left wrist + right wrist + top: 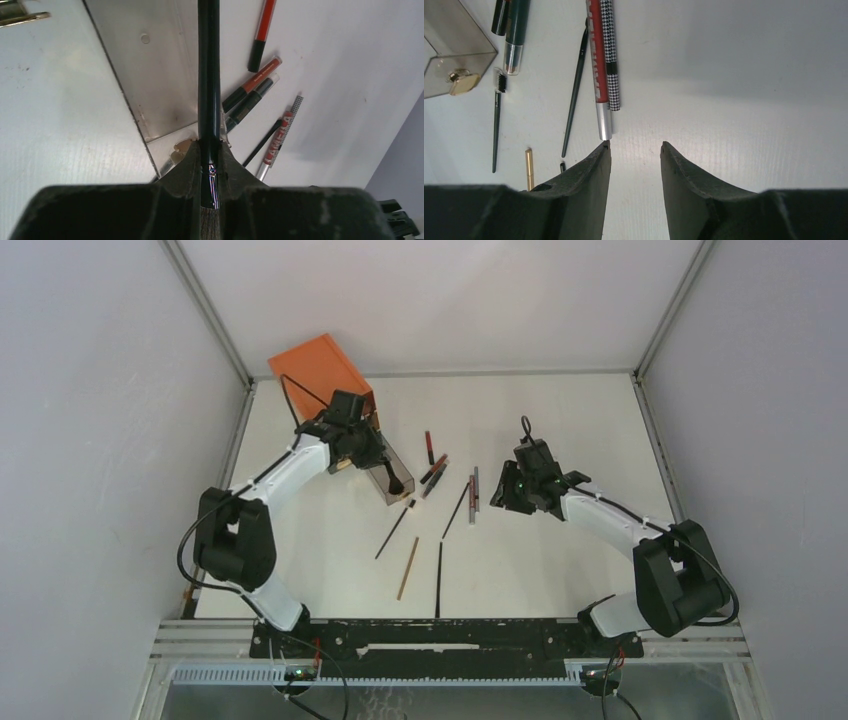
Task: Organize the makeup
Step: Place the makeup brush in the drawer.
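My left gripper (368, 452) (210, 146) is shut on a black brush (209, 75). The handle is near the wrist and the bristles point out over a clear smoky drawer (150, 80) (390, 485). Red and black pencils (250, 82) (433, 472) lie right of the drawer. My right gripper (500, 502) (634, 146) is open and empty, low over the table. Its left fingertip is just below the silver end of a red pencil (597, 70), which lies beside a houndstooth pencil (609, 55) (474, 492). Thin black pencils (396, 529) and a wooden pencil (408, 568) lie nearer the front.
The orange drawer box (318, 368) stands at the back left against the wall, with the pulled-out drawer, which has a gold knob (464, 84), in front of it. A long black pencil (439, 580) lies near the front rail. Walls close in on both sides.
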`<action>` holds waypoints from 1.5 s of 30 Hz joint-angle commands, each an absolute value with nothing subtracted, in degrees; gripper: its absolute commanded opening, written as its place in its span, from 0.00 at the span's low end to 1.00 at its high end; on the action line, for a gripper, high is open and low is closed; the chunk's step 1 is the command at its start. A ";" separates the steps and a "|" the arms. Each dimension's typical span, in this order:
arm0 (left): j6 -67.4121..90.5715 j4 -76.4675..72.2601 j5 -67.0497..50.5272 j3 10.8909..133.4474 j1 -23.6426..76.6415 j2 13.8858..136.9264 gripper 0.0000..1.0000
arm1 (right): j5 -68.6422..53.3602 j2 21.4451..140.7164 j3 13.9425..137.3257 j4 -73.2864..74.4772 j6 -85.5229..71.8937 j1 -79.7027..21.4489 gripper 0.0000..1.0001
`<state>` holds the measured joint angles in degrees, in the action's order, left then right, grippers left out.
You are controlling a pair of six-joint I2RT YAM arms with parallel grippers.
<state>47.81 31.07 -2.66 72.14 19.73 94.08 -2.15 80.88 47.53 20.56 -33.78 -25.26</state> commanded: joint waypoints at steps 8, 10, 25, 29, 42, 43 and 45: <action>48.98 29.89 -3.48 76.71 17.32 99.10 0.17 | -2.20 78.83 47.46 19.95 -34.73 -25.23 0.49; 49.66 28.79 -4.21 74.68 17.48 97.33 0.15 | -2.15 79.00 47.46 19.91 -34.73 -25.25 0.49; 54.49 29.00 -5.29 71.65 17.36 95.64 0.17 | -3.21 80.68 49.25 19.49 -34.73 -25.74 0.49; 54.43 29.87 -5.34 72.74 16.12 96.72 0.25 | -3.24 80.34 49.30 19.81 -34.65 -25.75 0.49; 50.18 29.16 -5.82 74.32 15.35 94.80 0.48 | -2.46 78.60 49.26 22.18 -34.17 -25.88 0.49; 49.04 29.24 -5.18 74.42 15.79 93.45 0.48 | -2.54 78.51 49.27 22.30 -34.17 -25.87 0.49; 46.63 29.32 -4.52 74.68 16.97 90.98 0.48 | -2.75 78.52 49.34 22.28 -34.09 -25.84 0.49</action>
<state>51.40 29.98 -6.24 71.31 16.03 96.92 -3.05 80.84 47.27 22.33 -34.37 -25.61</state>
